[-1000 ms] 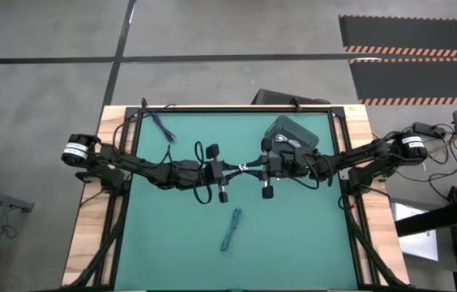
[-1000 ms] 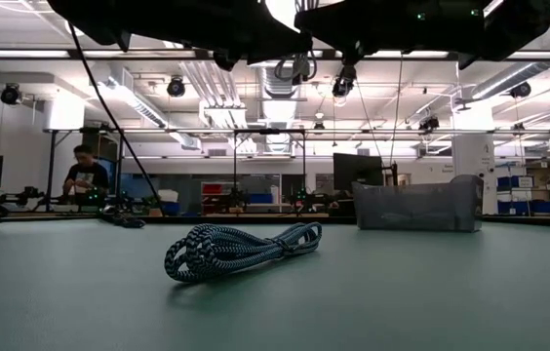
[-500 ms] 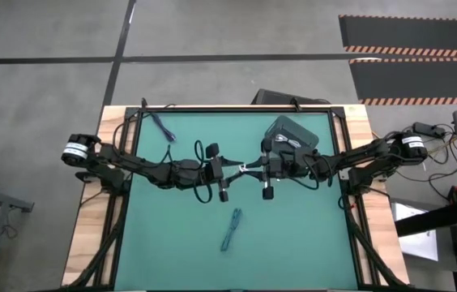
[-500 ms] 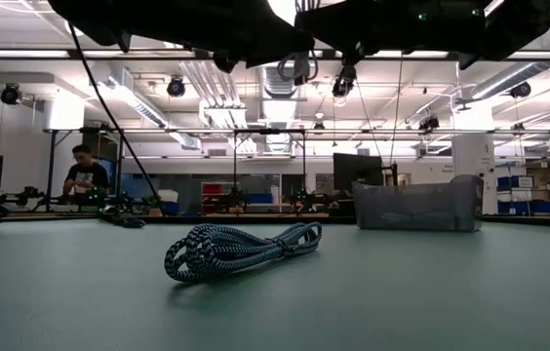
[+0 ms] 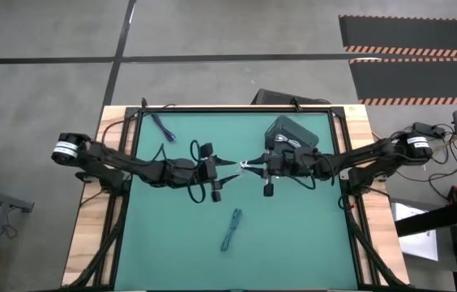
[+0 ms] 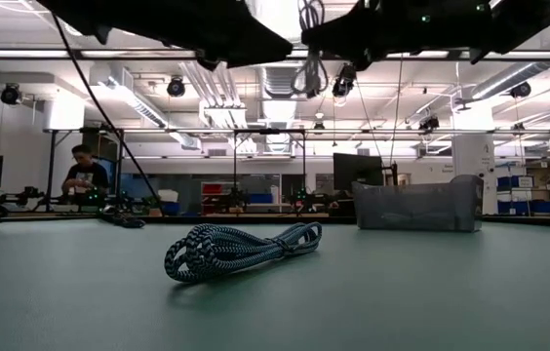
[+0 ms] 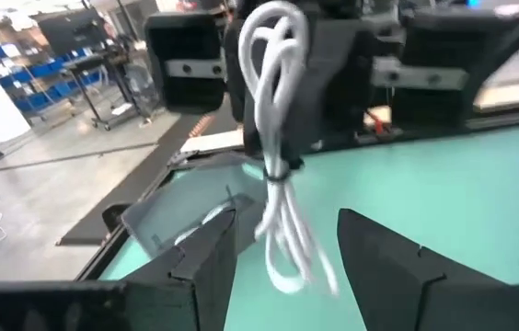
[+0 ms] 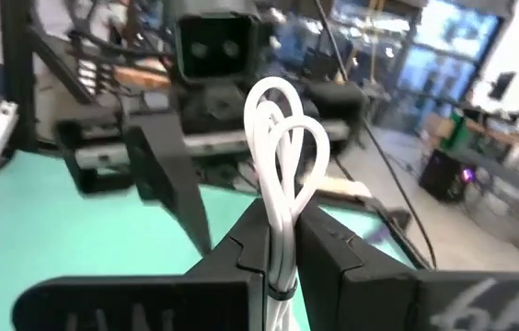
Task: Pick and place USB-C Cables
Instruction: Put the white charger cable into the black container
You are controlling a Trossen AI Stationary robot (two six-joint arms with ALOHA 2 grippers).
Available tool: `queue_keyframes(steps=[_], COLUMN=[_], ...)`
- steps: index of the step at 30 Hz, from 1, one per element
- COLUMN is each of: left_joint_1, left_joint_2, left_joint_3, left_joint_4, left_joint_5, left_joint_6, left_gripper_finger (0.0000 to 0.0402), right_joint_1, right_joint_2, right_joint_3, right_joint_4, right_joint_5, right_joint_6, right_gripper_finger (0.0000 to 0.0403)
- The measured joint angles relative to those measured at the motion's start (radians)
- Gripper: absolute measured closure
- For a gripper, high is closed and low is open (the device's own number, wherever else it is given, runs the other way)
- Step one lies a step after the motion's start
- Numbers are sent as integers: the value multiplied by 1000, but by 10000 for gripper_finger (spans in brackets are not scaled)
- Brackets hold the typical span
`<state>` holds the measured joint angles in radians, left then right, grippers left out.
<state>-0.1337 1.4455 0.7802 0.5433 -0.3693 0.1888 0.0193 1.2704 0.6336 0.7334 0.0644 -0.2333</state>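
Observation:
A white USB-C cable bundle (image 8: 278,138) is held in the air over the table's middle by my right gripper (image 5: 246,163), which is shut on it. My left gripper (image 5: 228,165) faces it from the left, open. Its fingers (image 7: 206,262) stand on either side of the bundle's hanging tails (image 7: 287,262) without touching them. A teal cable (image 5: 230,229) lies coiled on the green mat nearer the front edge. A dark blue cable (image 5: 161,128) lies at the far left. The grey bin (image 5: 293,132) stands at the far right of the mat. My right gripper pinches the white bundle between its two fingers (image 8: 333,248), just above its tie (image 8: 278,290). The fingers come level from the table's right. The bundle's loops (image 8: 276,110) stick out past the fingertips, its tails hang below, and it is clear of the table.
Black robot wiring runs along both arms. A black frame (image 5: 237,109) borders the mat. Beyond the far edge, in the low view, a person (image 6: 85,174) sits at a bench in the room.
My left gripper has opened, let go of the white bundle and drawn back a little toward the table's left edge. The bundle has stayed in my right gripper, clear of the table.

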Motion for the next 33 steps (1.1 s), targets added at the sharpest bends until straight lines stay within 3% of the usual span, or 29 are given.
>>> queue_keyframes(steps=[11,18,21,33], left_joint_1=[1,1,2,2], left_joint_2=[-153,-200,-217,-257], left_joint_3=[-1,-1,-1,-2], left_joint_4=[-169,-171,-183,-298], left_joint_5=[-2,-6,-14,-60], left_joint_6=[59,108,110,108], left_gripper_finger=[231,230,230,230], right_joint_1=[-1,-23,-34,-138], right_joint_2=[-148,-159,-130,3], right_joint_3=[20,211,300,632], right_joint_4=[-327,-731,-888,-1463], right_joint_5=[178,207,248,251], right_joint_6=[98,145,145,226], right_gripper_finger=[380,380,380,380])
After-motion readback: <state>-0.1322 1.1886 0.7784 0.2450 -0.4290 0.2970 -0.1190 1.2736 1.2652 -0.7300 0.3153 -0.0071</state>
